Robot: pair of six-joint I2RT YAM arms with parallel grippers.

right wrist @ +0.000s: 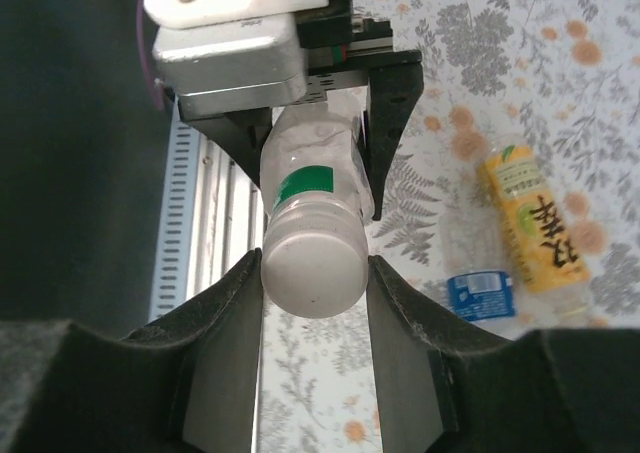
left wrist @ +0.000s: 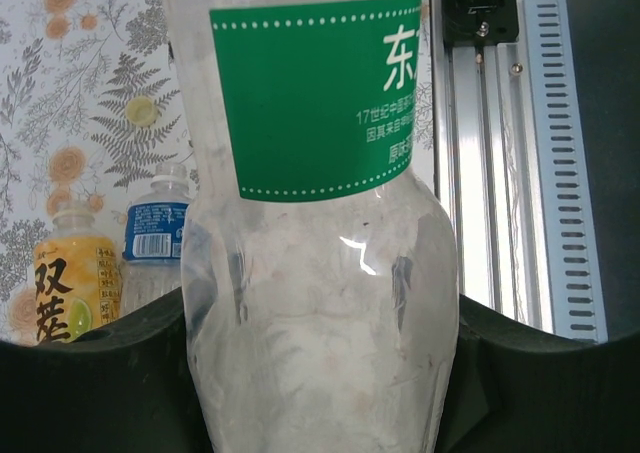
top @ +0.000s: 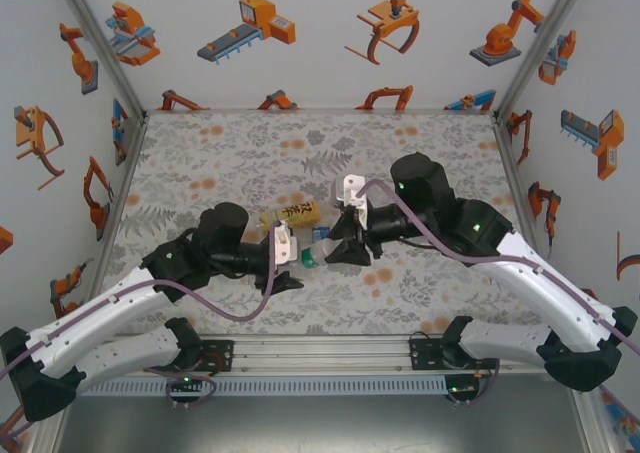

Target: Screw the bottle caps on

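Observation:
My left gripper [left wrist: 320, 393] is shut on the pale bottle with the green label [left wrist: 320, 223], holding it above the mat near the front middle [top: 309, 258]. From the other side, my right gripper [right wrist: 315, 261] has its jaws pressed on both sides of the white bottle cap [right wrist: 313, 273] that sits on that bottle's end. The left gripper's black fingers [right wrist: 388, 123] show behind it, clamped round the bottle's body. The yellow-labelled bottle [top: 290, 213] [right wrist: 535, 223] and the clear bottle with the blue label [top: 322, 233] [right wrist: 480, 293] lie on the mat just beyond. Their necks are easy to make out.
The floral mat [top: 420, 153] covers the table, with white walls on three sides. An aluminium rail [top: 320, 353] runs along the near edge below both grippers.

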